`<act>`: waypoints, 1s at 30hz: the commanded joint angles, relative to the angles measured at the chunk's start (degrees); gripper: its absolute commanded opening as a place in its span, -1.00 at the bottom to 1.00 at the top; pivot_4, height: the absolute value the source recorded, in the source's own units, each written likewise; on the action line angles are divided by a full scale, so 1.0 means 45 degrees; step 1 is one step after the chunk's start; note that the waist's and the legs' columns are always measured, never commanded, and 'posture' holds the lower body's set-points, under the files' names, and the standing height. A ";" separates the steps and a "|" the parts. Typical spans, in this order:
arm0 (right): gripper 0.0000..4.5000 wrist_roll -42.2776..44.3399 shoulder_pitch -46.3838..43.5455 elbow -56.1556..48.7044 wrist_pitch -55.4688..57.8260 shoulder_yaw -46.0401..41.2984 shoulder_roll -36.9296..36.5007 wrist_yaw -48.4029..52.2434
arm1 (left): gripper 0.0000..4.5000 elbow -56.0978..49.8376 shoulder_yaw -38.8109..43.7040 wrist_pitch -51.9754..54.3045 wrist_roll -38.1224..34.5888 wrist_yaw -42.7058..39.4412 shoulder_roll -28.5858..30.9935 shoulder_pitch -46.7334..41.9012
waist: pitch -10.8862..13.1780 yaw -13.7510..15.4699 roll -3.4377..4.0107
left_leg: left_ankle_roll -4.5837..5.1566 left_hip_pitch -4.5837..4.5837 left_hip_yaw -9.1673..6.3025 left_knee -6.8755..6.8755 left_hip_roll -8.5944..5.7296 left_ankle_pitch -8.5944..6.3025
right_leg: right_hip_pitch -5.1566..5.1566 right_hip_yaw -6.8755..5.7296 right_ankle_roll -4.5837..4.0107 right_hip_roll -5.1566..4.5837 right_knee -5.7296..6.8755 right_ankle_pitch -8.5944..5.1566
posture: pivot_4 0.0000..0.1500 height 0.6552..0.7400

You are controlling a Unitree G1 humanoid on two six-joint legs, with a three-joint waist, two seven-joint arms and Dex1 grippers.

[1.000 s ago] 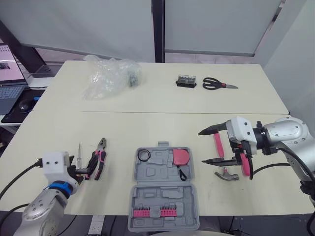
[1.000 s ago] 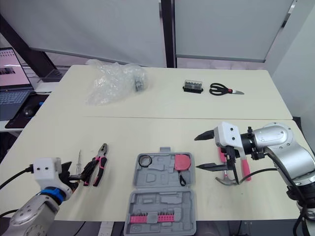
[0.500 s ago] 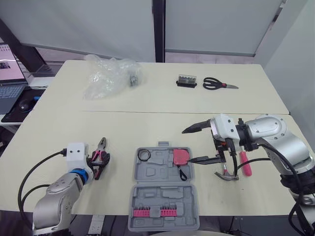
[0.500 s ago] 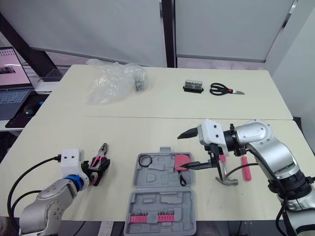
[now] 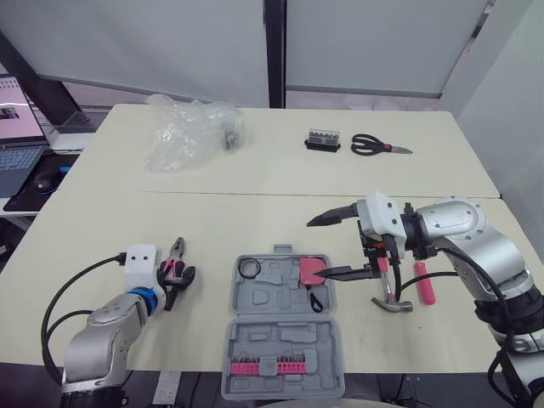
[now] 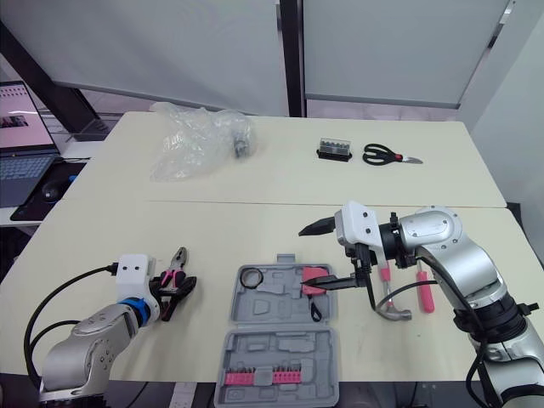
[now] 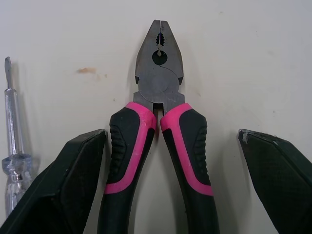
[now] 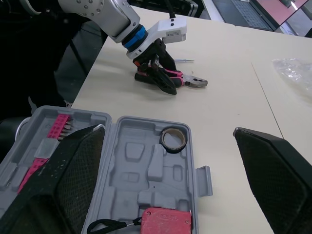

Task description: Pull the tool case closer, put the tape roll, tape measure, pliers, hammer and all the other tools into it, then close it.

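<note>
Tool case (image 5: 274,293) lay open near the front edge of the tabletop (image 5: 255,212), tape roll (image 5: 248,269) and pink tape measure (image 5: 312,271) inside. Left of it, the left claw (image 7: 170,131), spread wide, flanked the handles of the pliers (image 7: 158,141) without gripping. The right claw (image 5: 317,248) gaped wide and empty by the tape measure, the hammer (image 5: 393,302) on the tabletop just beyond.

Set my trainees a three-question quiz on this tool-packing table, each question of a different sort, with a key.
1. True or false: the black tape roll lies inside the open grey plastic tool case.
2. Which tool lies between the fingers of the left gripper? A: hammer; B: pink-and-black-handled pliers; C: scissors.
3. Fill in: the right gripper is ____ (open or shut).
Key: 1 true; 2 B; 3 open.
</note>
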 commanded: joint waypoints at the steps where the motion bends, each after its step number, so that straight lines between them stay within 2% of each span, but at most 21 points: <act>1: 1.00 0.0087 -0.0386 -0.0388 0.0092 -0.0054 0.0024 -0.0077 | 0.64 0.0300 -0.0138 0.0317 0.0101 -0.0053 0.0061 0.0007 | 0.0000 0.0001 0.0001 | 0.0000 0.0000 0.0000 0.0000 0.0000 0.0000 | 0.0000 0.0000 0.0000 0.0000 0.0000 0.0000 | 1.00 1.00; 5: 1.00 0.0033 -0.0464 -0.0378 0.0119 -0.0052 0.0017 -0.0125 | 0.10 0.0390 -0.0234 0.0405 0.0225 -0.0151 0.0051 -0.0066 | -0.0002 0.0014 0.0004 | 0.0000 0.0000 0.0002 0.0000 -0.0004 0.0000 | 0.0001 0.0001 0.0000 -0.0005 -0.0001 0.0000 | 1.00 1.00; 13: 1.00 -0.0069 -0.0404 -0.0379 0.0070 -0.0148 -0.0073 -0.0186 | 0.09 -0.0289 -0.0023 0.0303 0.0274 0.0195 -0.0306 0.0001 | -0.0003 0.0015 0.0006 | 0.0000 0.0000 0.0005 -0.0001 -0.0007 0.0000 | 0.0001 0.0002 0.0000 -0.0009 -0.0005 0.0000 | 1.00 1.00; 21: 1.00 0.0016 0.0146 -0.0707 0.0241 -0.0613 -0.0330 -0.0553 | 0.09 -0.2766 0.0574 -0.0157 0.0394 0.0492 -0.0060 0.0292 | 0.0008 0.0016 -0.0012 | 0.0000 -0.0013 -0.0001 -0.0003 -0.0002 0.0000 | -0.0006 -0.0002 0.0000 -0.0006 -0.0009 0.0000 | 1.00 1.00; 25: 1.00 0.0229 0.0559 -0.1080 0.0702 -0.1106 -0.0695 -0.0909 | 0.09 -0.3658 0.0278 -0.1106 0.0574 -0.0932 0.1396 0.0433 | 0.0010 0.0014 -0.0015 | -0.0001 -0.0016 -0.0004 -0.0004 -0.0001 0.0000 | -0.0008 -0.0003 0.0000 -0.0005 -0.0009 0.0000 | 1.00 1.00; 30: 1.00 0.0539 0.1682 -0.1947 0.1614 -0.2168 -0.1602 -0.1485 | 0.09 -0.3403 -0.1712 -0.3140 0.0873 -0.3852 0.3507 -0.0470 | 0.0019 0.0082 -0.0007 | -0.0001 -0.0013 0.0014 -0.0013 -0.0007 -0.0001 | -0.0005 0.0010 0.0000 -0.0010 -0.0033 0.0000 | 1.00 1.00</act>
